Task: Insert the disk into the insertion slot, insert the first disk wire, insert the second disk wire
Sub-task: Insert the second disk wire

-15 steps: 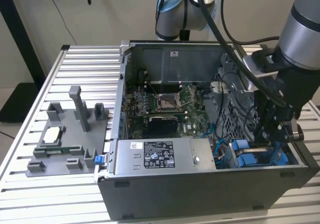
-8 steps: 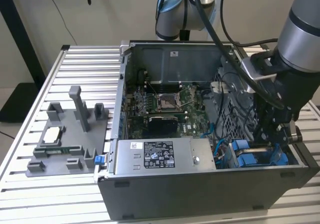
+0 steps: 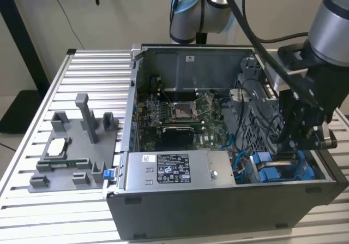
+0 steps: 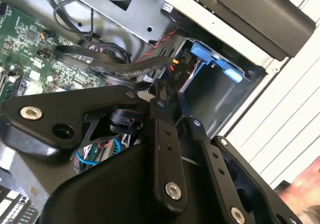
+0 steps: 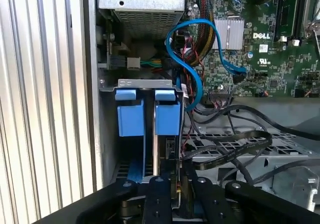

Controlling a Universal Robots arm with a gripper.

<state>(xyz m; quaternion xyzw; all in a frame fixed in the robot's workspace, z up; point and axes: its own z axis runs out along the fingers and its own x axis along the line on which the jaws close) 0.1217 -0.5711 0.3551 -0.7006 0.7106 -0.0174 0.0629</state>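
Disk (image 5: pixel 166 121) slotted, two blue carriers, one pincer (image 5: pixel 178 186)

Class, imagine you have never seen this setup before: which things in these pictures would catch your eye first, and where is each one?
The open computer case sits on a slatted table, its green motherboard exposed in the middle. The gripper reaches into the case's corner at the exterior view's right, just above bright blue disk carriers standing side by side in the bay. A blue cable loops beside them in the first wrist view.
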